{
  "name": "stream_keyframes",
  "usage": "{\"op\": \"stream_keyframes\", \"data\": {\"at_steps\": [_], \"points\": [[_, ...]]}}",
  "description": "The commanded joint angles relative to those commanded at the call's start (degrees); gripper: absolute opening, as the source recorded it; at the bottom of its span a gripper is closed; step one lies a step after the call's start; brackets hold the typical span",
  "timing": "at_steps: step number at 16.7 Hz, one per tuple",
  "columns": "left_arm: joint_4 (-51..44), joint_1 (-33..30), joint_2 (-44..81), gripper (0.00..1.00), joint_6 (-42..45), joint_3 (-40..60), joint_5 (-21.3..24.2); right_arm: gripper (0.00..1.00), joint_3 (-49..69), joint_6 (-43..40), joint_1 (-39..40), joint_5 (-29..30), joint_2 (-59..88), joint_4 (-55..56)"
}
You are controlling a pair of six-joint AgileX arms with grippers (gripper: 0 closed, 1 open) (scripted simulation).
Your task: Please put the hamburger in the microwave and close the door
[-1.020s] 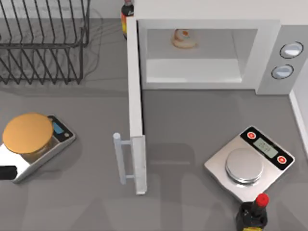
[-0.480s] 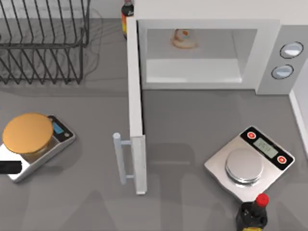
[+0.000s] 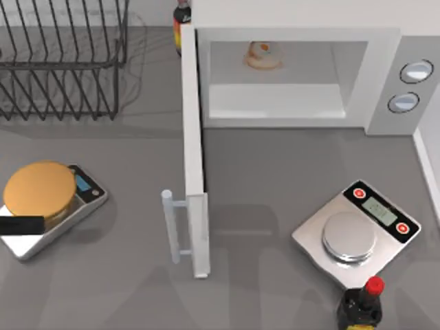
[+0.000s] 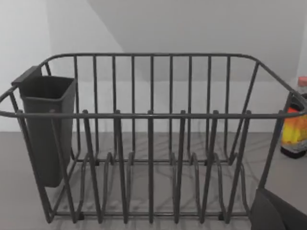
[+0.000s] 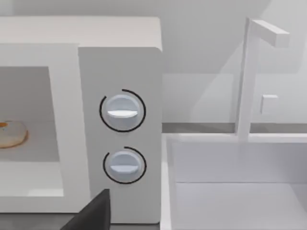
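A donut (image 3: 262,56) sits inside the microwave (image 3: 385,75), door (image 3: 193,158) open; left hand (image 3: 20,225) grip unclear.

Matt white microwave (image 3: 385,62); dark wire rack (image 3: 62,62); brushed-metal scale (image 3: 354,237).

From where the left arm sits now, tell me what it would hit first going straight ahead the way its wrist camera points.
Probably the dish rack: it stands squarely ahead in the left wrist view, with nothing seen between. How far off is unclear.

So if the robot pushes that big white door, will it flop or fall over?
Probably neither. The door looks like a stiff slab hinged to the microwave, so it should swing shut. Pushing near its bar handle, far from the hinge, likely turns it easiest.
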Motion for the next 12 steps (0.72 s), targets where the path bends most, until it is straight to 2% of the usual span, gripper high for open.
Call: {"op": "stream_keyframes", "data": {"at_steps": [4,12], "points": [[3.74,-5.3,6.64,0.0,0.14,2.59,-6.42,1.0,0.0,0.0,0.0,0.0,0.0,0.0],[6.0,-7.83,9.06,0.0,0.13,2.7,-8.5,1.0,0.0,0.0,0.0,0.0,0.0,0.0]]}}
